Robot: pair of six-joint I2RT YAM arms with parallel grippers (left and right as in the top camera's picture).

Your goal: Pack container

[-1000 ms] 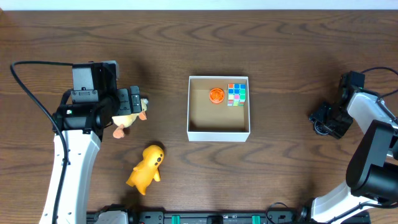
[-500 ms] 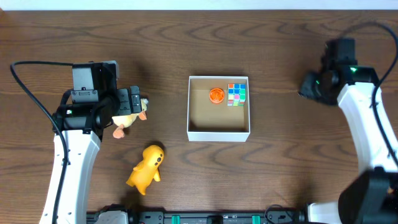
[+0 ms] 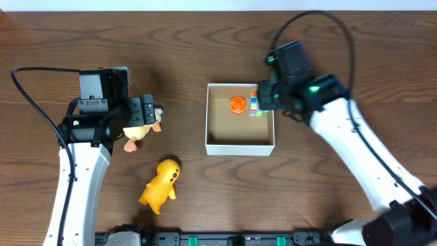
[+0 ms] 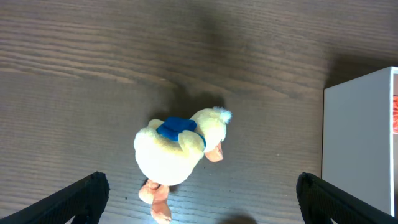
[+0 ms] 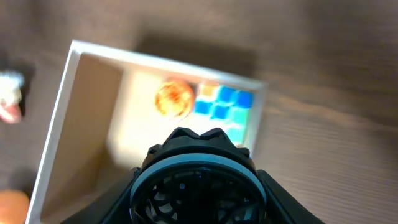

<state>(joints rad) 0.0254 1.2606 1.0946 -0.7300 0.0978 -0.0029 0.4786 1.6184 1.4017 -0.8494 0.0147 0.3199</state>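
**White-walled container point(image 3: 239, 145) sits mid-bench**

Left tool point(image 4: 202, 199) hangs over a plush duck point(image 4: 177, 152) at the container's 9 o'clock, fingers wide apart, touching nothing. Right tool point(image 3: 264, 96) covers the container's 2 o'clock corner; whether it is apart or together cannot be told. Orange ball point(image 3: 237, 104) and colour cube point(image 3: 254, 108) lie inside; a yellow toy point(image 3: 160, 186) lies at 8 o'clock.

Robotics lab bench: cabled robot arm point(image 3: 78, 171) over a wood-grain table point(image 3: 225, 198)

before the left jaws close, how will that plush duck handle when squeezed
The plush duck looks fuzzy and stuffed, so it will probably squash, not resist. Likely light for its size. Its rounded body may roll if nudged.
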